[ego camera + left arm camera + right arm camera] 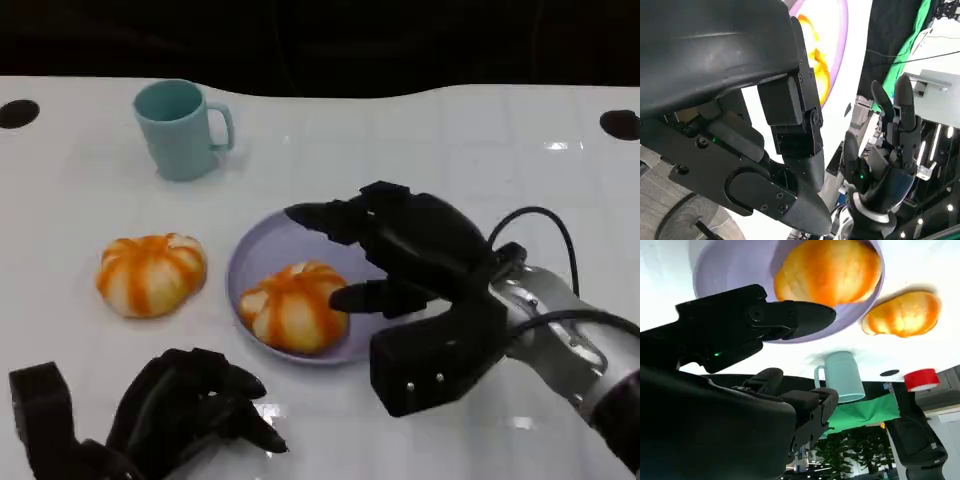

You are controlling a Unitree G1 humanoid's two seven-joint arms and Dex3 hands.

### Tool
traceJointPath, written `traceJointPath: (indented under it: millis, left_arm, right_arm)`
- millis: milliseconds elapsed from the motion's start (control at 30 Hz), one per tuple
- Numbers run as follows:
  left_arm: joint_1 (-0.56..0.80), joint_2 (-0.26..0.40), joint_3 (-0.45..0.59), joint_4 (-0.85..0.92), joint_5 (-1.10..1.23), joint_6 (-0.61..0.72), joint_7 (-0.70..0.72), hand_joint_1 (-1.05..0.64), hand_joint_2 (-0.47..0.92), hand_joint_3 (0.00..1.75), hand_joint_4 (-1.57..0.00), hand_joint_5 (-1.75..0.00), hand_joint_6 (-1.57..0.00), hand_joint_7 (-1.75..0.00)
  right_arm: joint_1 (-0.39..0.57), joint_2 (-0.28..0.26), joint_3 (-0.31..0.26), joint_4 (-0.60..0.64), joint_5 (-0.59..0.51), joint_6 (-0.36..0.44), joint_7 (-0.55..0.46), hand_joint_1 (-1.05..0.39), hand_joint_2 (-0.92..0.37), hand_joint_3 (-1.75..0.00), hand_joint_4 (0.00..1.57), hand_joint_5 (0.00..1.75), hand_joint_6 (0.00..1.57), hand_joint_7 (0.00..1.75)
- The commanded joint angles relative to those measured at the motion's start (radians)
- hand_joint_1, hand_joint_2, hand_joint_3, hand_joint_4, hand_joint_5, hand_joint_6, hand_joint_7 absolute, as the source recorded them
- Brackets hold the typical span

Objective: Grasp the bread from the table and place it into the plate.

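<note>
Orange-striped bread [293,306] in lavender plate [262,250], just beside fingertips of right robot hand [400,262], spread and empty above plate. Round loaf, no clear long axis. Second bread [150,273] on white worktop [420,150]. Left robot hand [190,410] curled, empty.

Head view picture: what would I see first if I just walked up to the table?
Probably the orange-striped bread lying in the purple plate, with the big black right hand open just over it, fingers apart. A second bread sits on the white table left of the plate, and a teal mug stands behind it.
</note>
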Motion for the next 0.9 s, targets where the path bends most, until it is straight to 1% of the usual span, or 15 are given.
traceJointPath:
  millis: [33, 133, 233, 367, 433, 467, 533, 600, 633, 667, 700, 733, 767, 800, 900]
  left_arm:
    - [0.010, 0.013, -0.002, -0.007, 0.007, -0.002, 0.017, -1.03, 0.79, 0.00, -1.57, -0.33, -1.57, -0.08]
    - [0.010, 0.012, -0.005, -0.005, 0.011, -0.007, 0.023, -1.03, 0.79, 0.00, -1.57, -0.33, -1.57, -0.09]
    - [0.008, 0.009, -0.008, 0.000, 0.011, -0.017, 0.022, -1.03, 0.80, 0.01, -1.57, -0.33, -1.57, -0.08]
    - [0.007, 0.007, -0.010, 0.000, 0.008, -0.015, 0.026, -1.03, 0.79, 0.00, -1.57, -0.33, -1.57, -0.08]
    - [0.007, 0.005, -0.010, -0.001, 0.005, -0.010, 0.026, -1.02, 0.79, 0.00, -1.57, -0.33, -1.57, -0.08]
    - [0.008, 0.005, -0.012, -0.004, 0.005, -0.009, 0.029, -1.02, 0.79, 0.00, -1.57, -0.33, -1.57, -0.08]
    - [0.008, 0.006, -0.015, -0.006, 0.009, -0.012, 0.031, -1.02, 0.79, 0.00, -1.57, -0.33, -1.57, -0.08]
    - [0.009, 0.007, -0.016, -0.007, 0.010, -0.014, 0.033, -1.02, 0.79, 0.00, -1.57, -0.33, -1.57, -0.09]
    - [0.010, 0.007, -0.017, -0.011, 0.008, -0.008, 0.034, -1.03, 0.80, 0.00, -1.57, -0.33, -1.57, -0.09]
    - [0.011, 0.007, -0.017, -0.014, 0.006, -0.003, 0.034, -1.03, 0.79, 0.00, -1.57, -0.33, -1.57, -0.09]
    - [0.012, 0.007, -0.016, -0.014, 0.003, -0.002, 0.030, -1.03, 0.79, 0.00, -1.57, -0.33, -1.57, -0.09]
    - [0.012, 0.007, -0.016, -0.014, 0.002, -0.002, 0.028, -1.01, 0.79, 0.00, -1.57, -0.32, -1.57, -0.08]
    - [0.012, 0.007, -0.016, -0.015, -0.001, 0.001, 0.025, -1.01, 0.79, 0.00, -1.57, -0.32, -1.57, -0.07]
    - [0.012, 0.007, -0.015, -0.017, -0.003, 0.008, 0.025, -1.00, 0.79, 0.00, -1.57, -0.31, -1.57, -0.07]
    - [0.016, 0.005, -0.017, -0.026, -0.004, 0.020, 0.027, -1.00, 0.78, 0.00, -1.57, -0.30, -1.57, -0.06]
  right_arm:
    - [0.059, -0.053, -0.042, -0.084, 0.048, -0.012, 0.035, -0.86, -0.92, -0.46, 0.16, 0.49, 0.21, 0.06]
    - [0.118, -0.070, -0.087, -0.139, 0.115, -0.028, 0.053, -0.83, -0.92, -0.45, 0.22, 0.53, 0.26, 0.08]
    - [0.199, -0.077, -0.148, -0.204, 0.233, -0.046, 0.087, -0.76, -0.92, -0.37, 0.32, 0.59, 0.38, 0.13]
    - [0.320, -0.085, -0.220, -0.317, 0.410, -0.012, 0.200, -0.69, -0.92, -0.34, 0.42, 0.66, 0.47, 0.15]
    - [0.379, -0.084, -0.251, -0.352, 0.512, -0.011, 0.259, -0.66, -0.92, -0.34, 0.44, 0.74, 0.52, 0.16]
    - [0.403, -0.081, -0.265, -0.360, 0.558, -0.015, 0.285, -0.64, -0.92, -0.33, 0.42, 0.82, 0.55, 0.17]
    - [0.448, -0.070, -0.293, -0.362, 0.645, -0.027, 0.327, -0.62, -0.92, -0.32, 0.38, 1.04, 0.62, 0.19]
    - [0.488, -0.052, -0.321, -0.356, 0.737, -0.040, 0.370, -0.60, -0.92, -0.30, 0.42, 1.25, 0.70, 0.25]
    - [0.507, -0.040, -0.335, -0.350, 0.782, -0.052, 0.391, -0.59, -0.92, -0.30, 0.44, 1.29, 0.73, 0.27]
    - [0.521, -0.029, -0.346, -0.344, 0.813, -0.064, 0.407, -0.57, -0.92, -0.29, 0.44, 1.33, 0.72, 0.38]
    - [0.538, -0.020, -0.356, -0.346, 0.832, -0.069, 0.413, -0.57, -0.92, -0.30, 0.44, 1.37, 0.66, 0.57]
    - [0.550, -0.013, -0.363, -0.347, 0.842, -0.072, 0.417, -0.56, -0.92, -0.30, 0.44, 1.45, 0.59, 0.83]
    - [0.565, -0.010, -0.370, -0.354, 0.845, -0.071, 0.419, -0.56, -0.92, -0.30, 0.44, 1.48, 0.56, 0.92]
    - [0.582, -0.007, -0.377, -0.365, 0.845, -0.065, 0.417, -0.57, -0.92, -0.30, 0.46, 1.57, 0.53, 1.10]
    - [0.647, -0.002, -0.397, -0.416, 0.835, -0.034, 0.395, -0.61, -0.92, -0.31, 0.51, 1.72, 0.50, 1.40]
